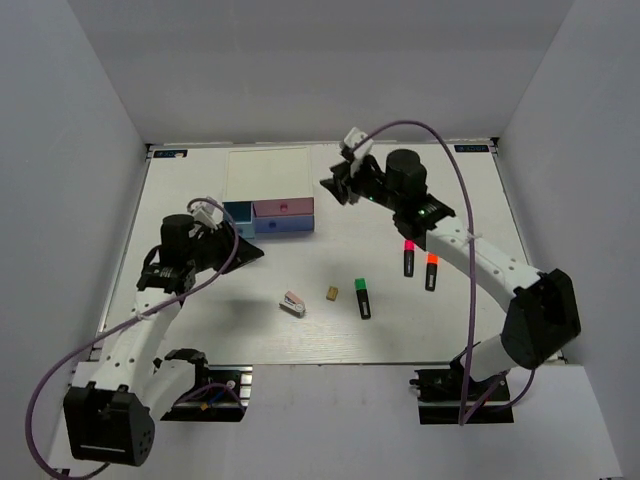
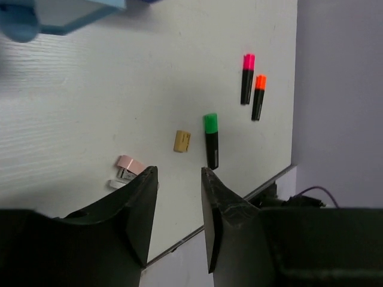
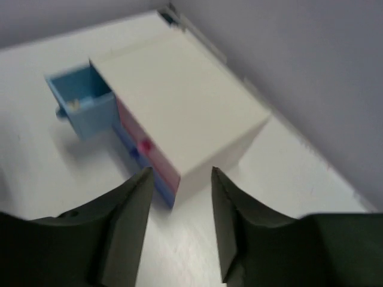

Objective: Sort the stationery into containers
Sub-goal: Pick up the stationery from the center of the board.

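Observation:
The white-topped box (image 1: 268, 175) stands at the back. Its light blue drawer (image 1: 238, 216) is pulled out, and the right wrist view shows a tan block (image 3: 74, 105) inside it. The pink drawer (image 1: 283, 207) and the blue-lavender drawer (image 1: 283, 226) are shut. On the table lie a pink-and-white stapler (image 1: 292, 303), a second tan block (image 1: 331, 293), and green (image 1: 362, 298), red-pink (image 1: 408, 258) and orange (image 1: 431, 272) highlighters. My left gripper (image 1: 250, 252) is open and empty just in front of the light blue drawer. My right gripper (image 1: 334, 186) is open and empty, raised to the right of the box.
White walls close in the table on the left, back and right. In the left wrist view the table's near edge (image 2: 239, 200) runs just below the stapler (image 2: 127, 168) and the green highlighter (image 2: 211, 141).

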Controlling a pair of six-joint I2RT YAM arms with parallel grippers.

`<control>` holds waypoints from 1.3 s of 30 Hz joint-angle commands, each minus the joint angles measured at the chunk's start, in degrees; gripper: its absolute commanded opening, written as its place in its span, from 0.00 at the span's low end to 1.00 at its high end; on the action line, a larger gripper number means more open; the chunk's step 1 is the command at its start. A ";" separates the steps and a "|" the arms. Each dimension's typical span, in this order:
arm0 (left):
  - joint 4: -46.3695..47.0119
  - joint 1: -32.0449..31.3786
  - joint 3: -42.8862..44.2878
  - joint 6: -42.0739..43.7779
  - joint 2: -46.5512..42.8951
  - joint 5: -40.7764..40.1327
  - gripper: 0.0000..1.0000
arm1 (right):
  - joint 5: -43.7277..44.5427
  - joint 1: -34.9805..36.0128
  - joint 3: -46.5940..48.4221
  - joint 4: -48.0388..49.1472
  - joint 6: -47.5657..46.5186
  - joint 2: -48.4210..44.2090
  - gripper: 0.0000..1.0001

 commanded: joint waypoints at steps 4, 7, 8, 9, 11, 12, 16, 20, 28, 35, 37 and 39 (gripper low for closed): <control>2.22 -12.17 7.76 3.43 8.18 -3.49 0.55 | -0.01 -6.53 -14.51 -12.17 0.69 -9.86 0.60; 1.61 -20.96 12.42 4.75 15.19 -10.00 0.62 | -0.28 -9.70 -16.63 -17.35 1.31 -12.51 0.61; 0.91 -22.92 14.26 4.76 16.97 -11.93 0.63 | -0.19 -11.10 -16.81 -18.25 1.83 -12.87 0.61; 0.38 -24.68 15.06 5.54 18.73 -15.34 0.65 | -0.62 -11.55 -16.82 -19.83 2.53 -13.39 0.61; -0.32 -29.42 16.21 6.42 23.98 -18.61 0.67 | -1.15 -13.82 -16.90 -22.47 2.89 -13.92 0.58; -1.11 -30.83 17.08 6.95 25.67 -21.76 0.67 | -1.24 -14.45 -16.64 -24.74 3.07 -13.92 0.54; -3.14 -37.68 19.63 6.26 32.18 -28.81 0.65 | -1.42 -18.83 -15.41 -30.38 3.42 -13.49 0.05; -4.37 -41.82 22.80 5.72 36.40 -34.08 0.59 | -2.03 -22.70 -16.90 -32.14 5.53 -13.49 0.05; -6.04 -48.60 29.12 3.96 47.30 -39.63 0.54 | -4.93 -27.55 -17.17 -32.41 7.64 -12.78 0.34; -9.82 -51.15 31.68 1.33 52.93 -45.96 0.54 | -6.08 -29.13 -18.05 -31.71 7.29 -13.75 0.37; -10.43 -51.15 32.21 1.33 52.94 -47.44 0.54 | -6.60 -29.48 -19.10 -31.45 7.29 -14.18 0.38; -10.96 -51.15 32.73 1.33 53.46 -47.98 0.54 | -7.22 -29.74 -19.97 -31.18 7.29 -14.36 0.40</control>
